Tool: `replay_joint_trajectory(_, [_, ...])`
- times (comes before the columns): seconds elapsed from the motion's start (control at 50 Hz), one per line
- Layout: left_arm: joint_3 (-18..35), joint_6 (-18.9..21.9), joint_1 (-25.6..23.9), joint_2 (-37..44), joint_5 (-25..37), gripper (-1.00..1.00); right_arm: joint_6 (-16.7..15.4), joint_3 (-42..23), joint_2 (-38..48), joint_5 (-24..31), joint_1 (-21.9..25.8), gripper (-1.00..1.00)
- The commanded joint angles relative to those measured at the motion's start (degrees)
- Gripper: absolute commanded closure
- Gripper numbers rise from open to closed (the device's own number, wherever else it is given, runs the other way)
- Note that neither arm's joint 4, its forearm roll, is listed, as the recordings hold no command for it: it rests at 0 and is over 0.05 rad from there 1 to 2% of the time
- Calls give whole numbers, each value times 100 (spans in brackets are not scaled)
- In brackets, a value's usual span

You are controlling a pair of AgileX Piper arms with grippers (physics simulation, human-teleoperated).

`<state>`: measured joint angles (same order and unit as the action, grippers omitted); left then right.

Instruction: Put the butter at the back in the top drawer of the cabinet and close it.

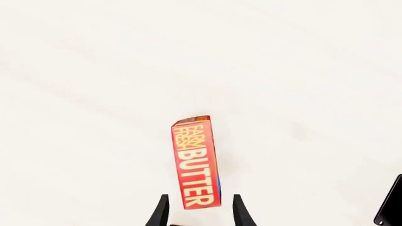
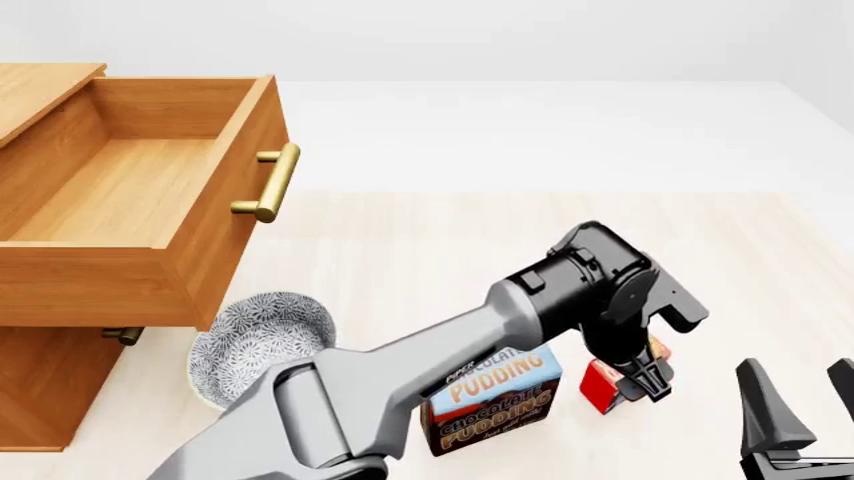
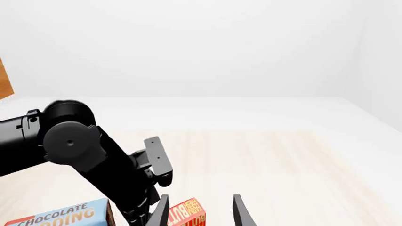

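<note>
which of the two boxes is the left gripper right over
The small red and orange butter box, not the larger blue-and-brown chocolate pudding box beside it. The left gripper has its open fingers either side of the butter's end.

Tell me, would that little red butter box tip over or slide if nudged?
The small red rectangular butter box looks stiff, so it would probably keep its shape. Standing on a narrow edge, it may topple easily. On the smooth pale table it would likely slide.
</note>
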<state>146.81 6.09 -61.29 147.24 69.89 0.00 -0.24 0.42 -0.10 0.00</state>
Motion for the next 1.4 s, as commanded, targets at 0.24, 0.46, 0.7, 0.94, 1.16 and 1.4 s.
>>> replay_joint_trajectory(0.24, [86,22,23,114,0,-100,0,0,0,0,0,-100])
replay_joint_trajectory(0.46, [140,35,27,177,0,-100,0,0,0,0,0,-100])
replay_joint_trajectory(0.7, [174,8,-25,240,0,-100,0,0,0,0,0,-100])
replay_joint_trajectory(0.94, [223,17,-10,299,0,-100,0,0,0,0,0,-100])
replay_joint_trajectory(1.16, [231,-33,-17,334,0,-100,0,0,0,0,0,-100])
replay_joint_trajectory(1.4, [284,-80,-26,414,0,-100,0,0,0,0,0,-100])
